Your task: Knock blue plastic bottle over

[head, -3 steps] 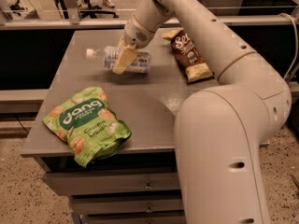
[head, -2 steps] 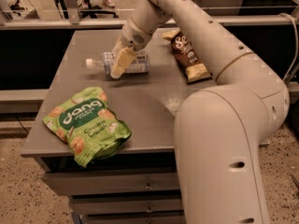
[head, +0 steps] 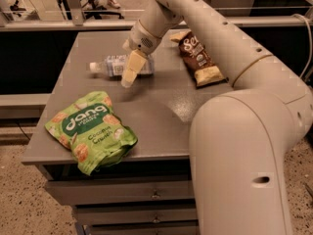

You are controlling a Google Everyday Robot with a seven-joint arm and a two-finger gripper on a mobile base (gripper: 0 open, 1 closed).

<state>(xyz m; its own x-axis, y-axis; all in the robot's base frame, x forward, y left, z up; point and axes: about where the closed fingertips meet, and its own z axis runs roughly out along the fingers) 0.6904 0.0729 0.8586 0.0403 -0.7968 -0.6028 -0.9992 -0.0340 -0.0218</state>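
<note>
Far left, front corner of table (head: pixel 161 106): green Dang snack bag (head: pixel 90 131), glossy crinkled foil, lying flat, its lower edge hanging a bit past the table front. Table is a flat matte grey top with a dull sheen, over grey metal drawers (head: pixel 151 195). Behind the bag, toward the back left: blue plastic bottle (head: pixel 111 65) lying on its side, clear plastic, pale blue-white label, white cap pointing left. Gripper (head: pixel 128 77), cream-coloured and wedge-shaped, slants down-left across the bottle's right half and hides that part; its tip is over the table surface just in front of the bottle. The pincer is open; cannot tell whether it touches the bottle. Right of that, near the back: brown snack bag (head: pixel 198 58) with a pale bottom end, lying flat, well apart from the bottle. Far right: smooth, rounded off-white robot arm (head: pixel 244 131), which fills the foreground and blocks the table's right side.
</note>
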